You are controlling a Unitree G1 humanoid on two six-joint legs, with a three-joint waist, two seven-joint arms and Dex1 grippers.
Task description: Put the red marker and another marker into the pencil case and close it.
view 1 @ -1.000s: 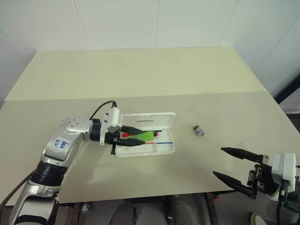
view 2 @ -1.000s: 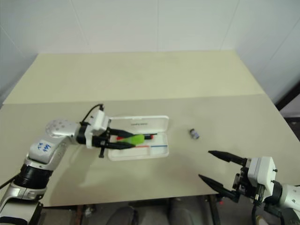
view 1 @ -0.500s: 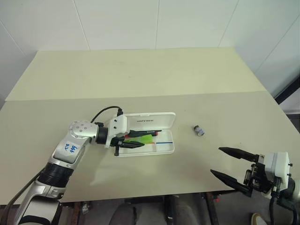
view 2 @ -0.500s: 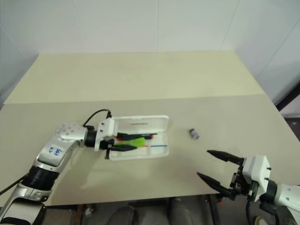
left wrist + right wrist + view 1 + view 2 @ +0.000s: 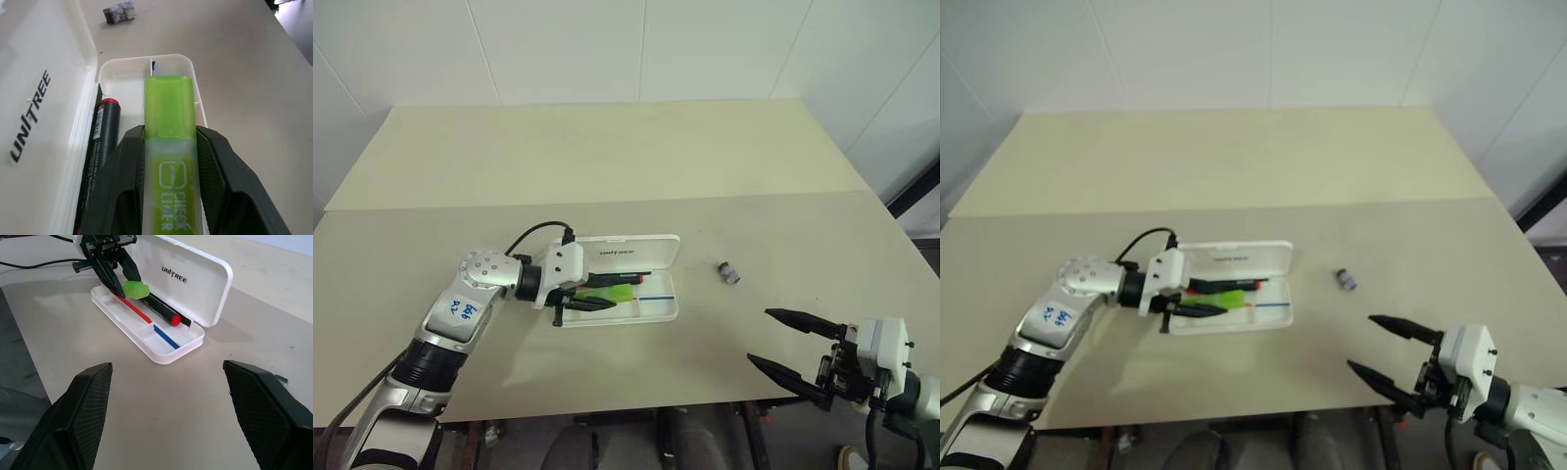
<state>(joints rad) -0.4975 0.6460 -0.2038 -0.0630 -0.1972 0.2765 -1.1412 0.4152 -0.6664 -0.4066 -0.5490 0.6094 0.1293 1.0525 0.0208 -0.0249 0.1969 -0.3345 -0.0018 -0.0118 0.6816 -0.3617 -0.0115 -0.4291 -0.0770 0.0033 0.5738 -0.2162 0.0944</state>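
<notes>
The pencil case (image 5: pixel 619 281) lies open on the matte beige table (image 5: pixel 607 166), toward its near edge and left of the middle: a flat white hard-plastic box with rounded corners, its lid tilted up behind the tray and printed with small dark letters. Thin red and blue lines run along the glossy tray floor. The red marker (image 5: pixel 161 311), a slim round black barrel with a red end, lies in the tray against the hinge side. The left gripper (image 5: pixel 171 161) is clamped on the highlighter (image 5: pixel 169 147), a short flat light green block with a paler frosted cap, holding it over the tray beside the red marker. A small grey cylinder (image 5: pixel 730 271) lies to the right of the case. The right gripper (image 5: pixel 793 348) hangs near the table's near right corner, its tapered, ribbed black fingers (image 5: pixel 83 411) spread wide and empty.
</notes>
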